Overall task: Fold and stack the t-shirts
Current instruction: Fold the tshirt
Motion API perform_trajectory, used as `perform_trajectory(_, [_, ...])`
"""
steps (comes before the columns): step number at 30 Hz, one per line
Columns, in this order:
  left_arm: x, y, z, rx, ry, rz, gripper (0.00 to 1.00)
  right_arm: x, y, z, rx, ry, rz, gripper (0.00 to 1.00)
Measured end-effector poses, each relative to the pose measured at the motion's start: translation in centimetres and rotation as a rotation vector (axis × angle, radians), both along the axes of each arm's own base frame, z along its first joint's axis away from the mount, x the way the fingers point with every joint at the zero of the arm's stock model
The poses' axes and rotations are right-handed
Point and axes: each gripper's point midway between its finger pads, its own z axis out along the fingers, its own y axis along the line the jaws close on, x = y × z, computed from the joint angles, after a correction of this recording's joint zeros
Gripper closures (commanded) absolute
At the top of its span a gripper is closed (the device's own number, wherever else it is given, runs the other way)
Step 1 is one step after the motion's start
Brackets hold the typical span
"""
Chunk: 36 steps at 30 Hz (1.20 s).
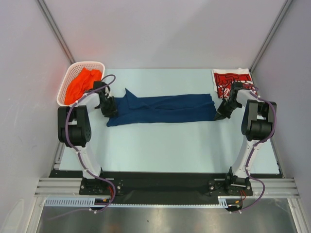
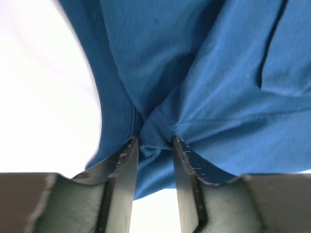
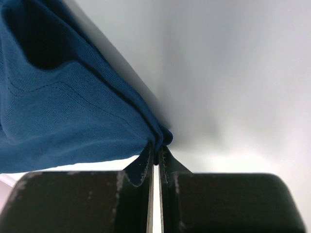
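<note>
right gripper [image 3: 156, 148]: sits bottom centre of the shot, two dark fingers [image 3: 140, 170] pressed basically together, just a hairline slit of light between them
what it's got: a folded edge of the navy t-shirt [image 3: 63, 111], pinched right at the fingertips
cloth: fills the whole left side, running from the top left corner down to the pinch point, a bit bunched and layered where it goes into the tips
details on it: a thin stitch line runs across the fabric, and there's a dark shadowy fold up in the top left
table [image 3: 233, 73]: plain pale surface, takes up the right and upper half
shadow: soft dark band on the table right along the shirt's edge
</note>
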Motion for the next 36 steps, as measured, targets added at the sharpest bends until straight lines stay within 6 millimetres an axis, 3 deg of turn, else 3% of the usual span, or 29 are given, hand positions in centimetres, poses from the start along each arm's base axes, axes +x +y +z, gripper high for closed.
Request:
perform_trajectory(7, [-1.2, 0.0, 1.3, 0.001, -0.003, 0.008, 0.42, 0.0, 0.0, 0.0, 0.000, 0.000, 0.000, 1.00])
perform_trajectory(10, [-1.3, 0.1, 1.5, 0.008, -0.002, 0.011, 0.43, 0.0, 0.0, 0.0, 0.001, 0.002, 0.000, 1.00])
perform_trajectory(19, [-2.4, 0.2, 0.9, 0.012, 0.035, 0.012, 0.58, 0.0, 0.0, 0.0, 0.004, 0.005, 0.000, 1.00])
perform_trajectory(22, [-2.5, 0.3, 0.9, 0.019, 0.040, 0.015, 0.67, 0.0, 0.0, -0.1, 0.007, 0.006, -0.001, 1.00])
perform_trajectory(26, [-2.8, 0.7, 0.8, 0.039, 0.054, 0.018, 1.00, 0.0, 0.0, -0.1, 0.008, 0.008, -0.001, 1.00])
perform_trajectory(31, [-3.2, 1.1, 1.2, 0.064, 0.051, 0.024, 1.00, 0.0, 0.0, -0.1, 0.009, 0.012, -0.002, 1.00])
perform_trajectory(36, [-3.7, 1.0, 4.6, 0.058, -0.045, 0.042, 1.00, 0.0, 0.0, -0.1, 0.009, 0.012, -0.002, 1.00])
